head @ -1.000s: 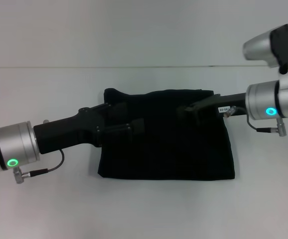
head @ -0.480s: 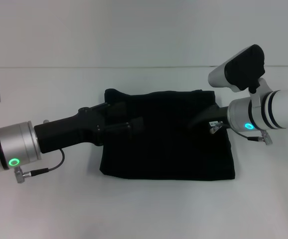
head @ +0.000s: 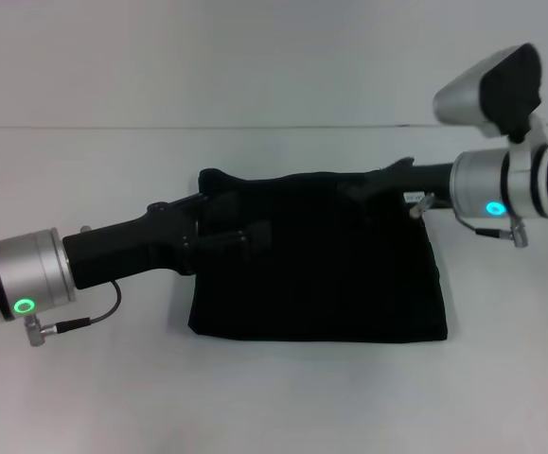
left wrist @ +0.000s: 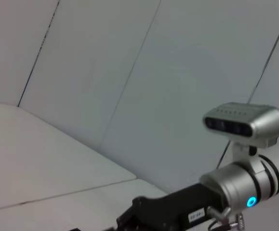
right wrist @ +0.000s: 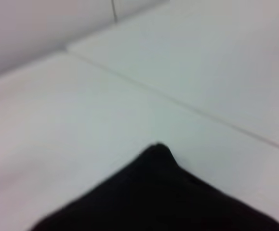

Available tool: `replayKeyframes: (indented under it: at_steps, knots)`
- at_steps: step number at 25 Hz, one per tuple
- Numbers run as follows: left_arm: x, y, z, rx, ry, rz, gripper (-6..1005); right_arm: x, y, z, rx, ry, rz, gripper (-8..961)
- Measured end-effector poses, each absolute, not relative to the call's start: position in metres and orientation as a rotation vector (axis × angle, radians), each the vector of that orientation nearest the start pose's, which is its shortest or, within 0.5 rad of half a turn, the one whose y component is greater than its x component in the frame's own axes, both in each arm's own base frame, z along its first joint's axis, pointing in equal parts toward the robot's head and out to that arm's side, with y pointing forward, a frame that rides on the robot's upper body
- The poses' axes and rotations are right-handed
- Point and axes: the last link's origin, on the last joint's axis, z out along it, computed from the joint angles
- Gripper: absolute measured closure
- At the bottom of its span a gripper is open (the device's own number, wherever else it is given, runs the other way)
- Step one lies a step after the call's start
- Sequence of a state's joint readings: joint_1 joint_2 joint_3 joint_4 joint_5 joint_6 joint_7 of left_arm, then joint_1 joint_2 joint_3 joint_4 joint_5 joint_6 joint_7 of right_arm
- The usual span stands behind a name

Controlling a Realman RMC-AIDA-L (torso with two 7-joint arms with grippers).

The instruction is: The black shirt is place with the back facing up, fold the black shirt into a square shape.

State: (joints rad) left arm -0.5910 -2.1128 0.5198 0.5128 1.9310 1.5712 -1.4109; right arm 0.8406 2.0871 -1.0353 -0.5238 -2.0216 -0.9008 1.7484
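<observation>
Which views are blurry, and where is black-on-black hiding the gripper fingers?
Right wrist view: soft focus, the plain black cloth shirt a blurred peak. Head view: sharp, but both the left gripper and right gripper merge into the dark shirt.

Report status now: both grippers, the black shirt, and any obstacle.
Left gripper over shirt's left part; right gripper at far edge. Black shirt folded, roughly rectangular, flat on table. No obstacle seen.
</observation>
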Motion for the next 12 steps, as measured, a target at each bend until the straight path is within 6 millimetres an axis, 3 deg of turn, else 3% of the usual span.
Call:
replayKeyframes:
  at_steps: [6, 12]
  knots:
    - [-0.241, 0.339, -0.008, -2.569, -0.822, -1.052, 121, 0.203, 0.425, -0.033, -2.554, 0.792, 0.400, 931]
    - [-0.236, 0.340, 0.003, -2.634, -0.785, -1.037, 121, 0.225, 0.413, -0.005, -2.510, 0.848, 0.510, 910]
